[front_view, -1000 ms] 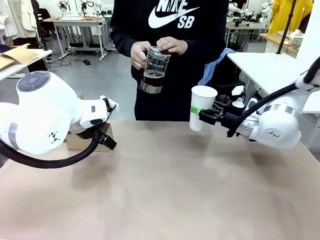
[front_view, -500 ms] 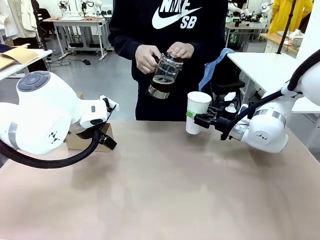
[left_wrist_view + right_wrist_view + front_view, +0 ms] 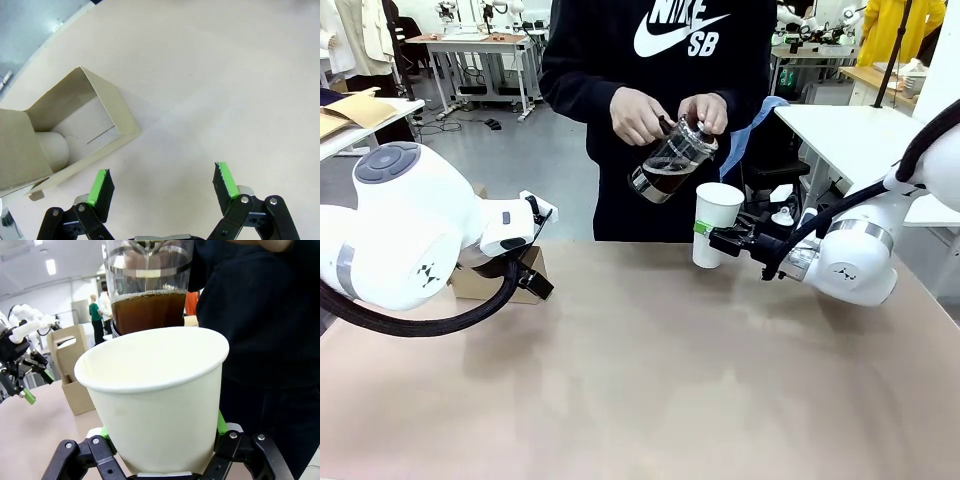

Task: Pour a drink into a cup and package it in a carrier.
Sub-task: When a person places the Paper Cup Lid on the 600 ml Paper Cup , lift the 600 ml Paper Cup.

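While the person across the bench (image 3: 670, 390) tilts the glass pitcher (image 3: 672, 160), one hand (image 3: 638, 112) at its side and the other (image 3: 705, 110) on its lid, we hold the cup (image 3: 718, 215) in our right tool (image 3: 710, 236). That tool is clamped on the middle of the cup's wall, keeping it upright and lidless above the bench's far edge, right of the middle. The pitcher's mouth leans over the cup's rim, and the dark drink (image 3: 660, 182) sits in its lower part. From the right wrist we see the drink (image 3: 148, 310) just behind the cup (image 3: 155, 405), with the right tool (image 3: 162, 440) gripping from both sides. Our left tool (image 3: 162, 177) hangs with its jaws wide and nothing between them, above bare bench just beside the carrier (image 3: 75, 125), which stands near the far left corner.
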